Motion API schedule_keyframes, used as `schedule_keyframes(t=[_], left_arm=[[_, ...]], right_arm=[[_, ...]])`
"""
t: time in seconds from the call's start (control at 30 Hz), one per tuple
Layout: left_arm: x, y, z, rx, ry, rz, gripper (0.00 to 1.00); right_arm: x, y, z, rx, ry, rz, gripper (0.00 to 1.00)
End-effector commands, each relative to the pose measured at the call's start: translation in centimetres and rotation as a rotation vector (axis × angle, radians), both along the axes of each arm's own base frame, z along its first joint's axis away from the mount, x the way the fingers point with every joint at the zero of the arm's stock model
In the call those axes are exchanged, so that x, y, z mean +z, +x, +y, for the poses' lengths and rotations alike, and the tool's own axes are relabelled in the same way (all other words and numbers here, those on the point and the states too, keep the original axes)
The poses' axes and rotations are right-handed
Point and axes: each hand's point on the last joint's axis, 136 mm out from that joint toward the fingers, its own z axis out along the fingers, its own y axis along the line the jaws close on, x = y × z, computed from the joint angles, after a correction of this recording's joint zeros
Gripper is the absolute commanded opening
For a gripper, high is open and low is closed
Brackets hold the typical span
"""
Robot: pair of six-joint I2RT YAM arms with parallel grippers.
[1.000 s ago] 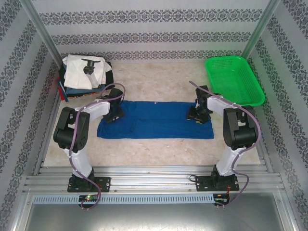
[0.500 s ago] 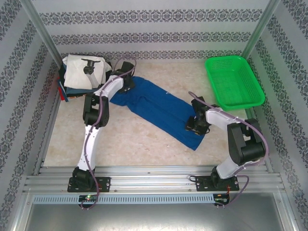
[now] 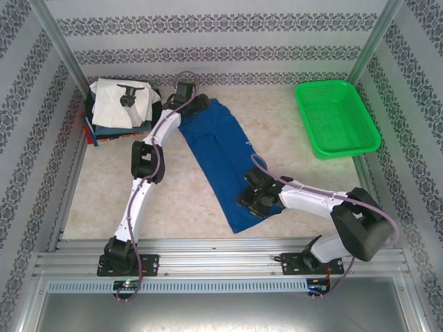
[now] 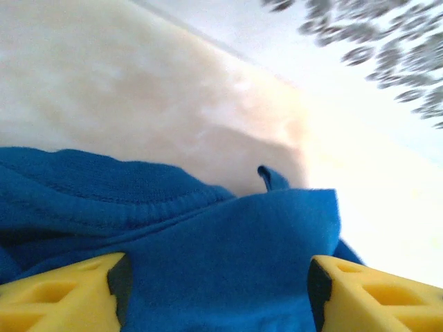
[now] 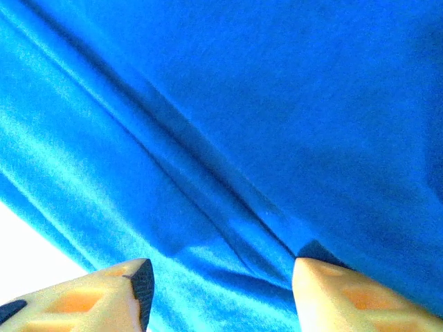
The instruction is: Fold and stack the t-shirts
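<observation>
Marbled worktop (image 3: pixel 187 200) carries the blue shirt (image 3: pixel 220 155), folded into a long strip lying slantwise between the arms. Left tool (image 3: pixel 192 105) sits at its far end, right tool (image 3: pixel 253 198) at its near end. Both tools' fingers stand apart with cloth between, though whether they pinch I cannot tell. A loose hold could let one end slip, undoing the fold or skewing it short of the stack (image 3: pixel 119 111). No writing is readable.

My pale marbled tabletop (image 3: pixel 187 194) carries a royal-blue cloth t-shirt (image 3: pixel 221 155), folded into a long strip and lying diagonally across the middle. A stack of folded shirts (image 3: pixel 118 111) fills its far left corner, and a green plastic mesh basket (image 3: pixel 336 121) sits far right.
</observation>
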Motion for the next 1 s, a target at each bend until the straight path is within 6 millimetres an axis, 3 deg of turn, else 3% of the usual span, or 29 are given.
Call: schedule_keyframes(t=[0.0,0.13,0.23,0.3,0.4,0.53,0.57,0.67,0.8,0.97], left_arm=[[0.2,1.2,-2.1,-0.042,-0.175,-0.060,0.72],[6.1,1.3,-2.6,-0.082,-0.218,-0.142,0.78],[12.8,0.1,-1.6,-0.113,-0.221,-0.184,0.82],[17.3,-1.6,-1.0,-0.129,-0.183,-0.202,0.85],[23.5,-5.9,0.0,-0.156,-0.077,-0.208,0.94],[27.4,-13.1,-0.1,-0.196,0.065,-0.143,0.95],[27.5,-15.5,-0.4,-0.207,0.096,-0.100,0.95],[25.0,-22.8,-1.9,-0.240,0.128,0.061,0.95],[18.4,-33.5,-4.1,-0.221,0.022,0.228,0.92],[10.6,-45.5,-6.0,-0.201,-0.087,0.391,0.87]], right_arm=[[0.7,-0.4,2.6,-0.074,0.101,0.058,0.59],[3.9,-0.2,5.3,-0.001,0.191,0.028,0.63],[7.6,-0.1,4.6,0.079,0.193,-0.037,0.65],[10.1,0.1,2.8,0.117,0.164,-0.097,0.67],[13.3,0.7,-1.5,0.132,0.163,-0.187,0.68],[15.1,1.6,-6.7,0.175,0.095,-0.251,0.71],[15.1,1.9,-7.4,0.206,0.087,-0.252,0.71],[13.9,3.0,-9.1,0.256,0.043,-0.203,0.71],[11.4,3.4,-10.3,0.269,0.052,-0.137,0.68],[8.7,2.2,-12.2,0.267,0.000,-0.090,0.68]])
